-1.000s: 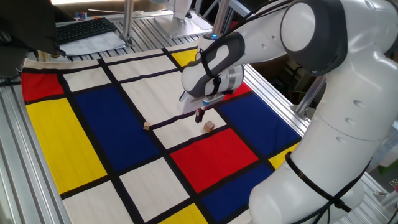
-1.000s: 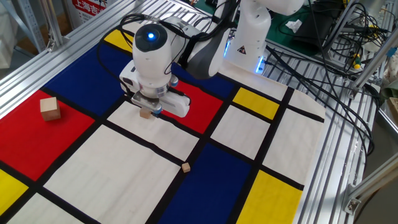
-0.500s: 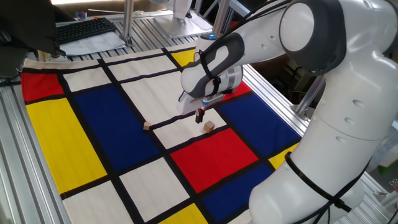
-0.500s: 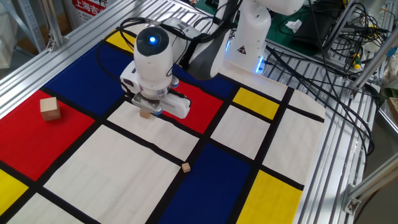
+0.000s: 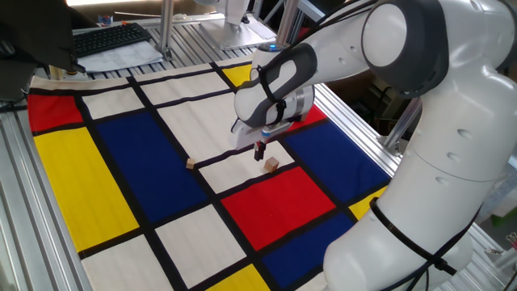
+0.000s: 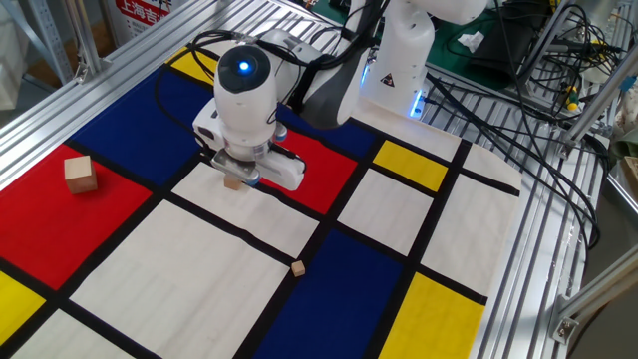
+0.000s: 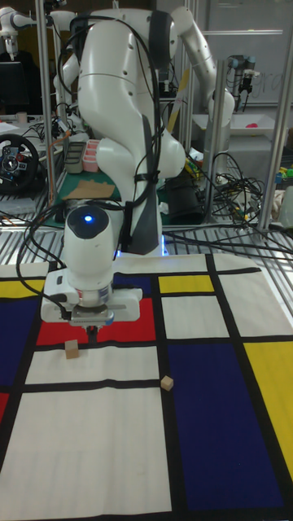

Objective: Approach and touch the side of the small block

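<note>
Red characters run across a white sign [image 6: 143, 10] at the top left of the other fixed view, too small to read. A triangular warning sticker [image 6: 385, 78] sits on the white robot base [image 6: 399, 60]. Nothing else legible except handwritten "gra" on the whiteboard.

hand [image 6: 239, 179] held still near small block [image 6: 232, 181]

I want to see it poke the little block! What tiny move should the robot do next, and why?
Probably ease the gripper sideways and slightly down toward the small block. Its tips hang right beside the block, with a clear gap of a few centimetres, so no touch shows yet.
</note>
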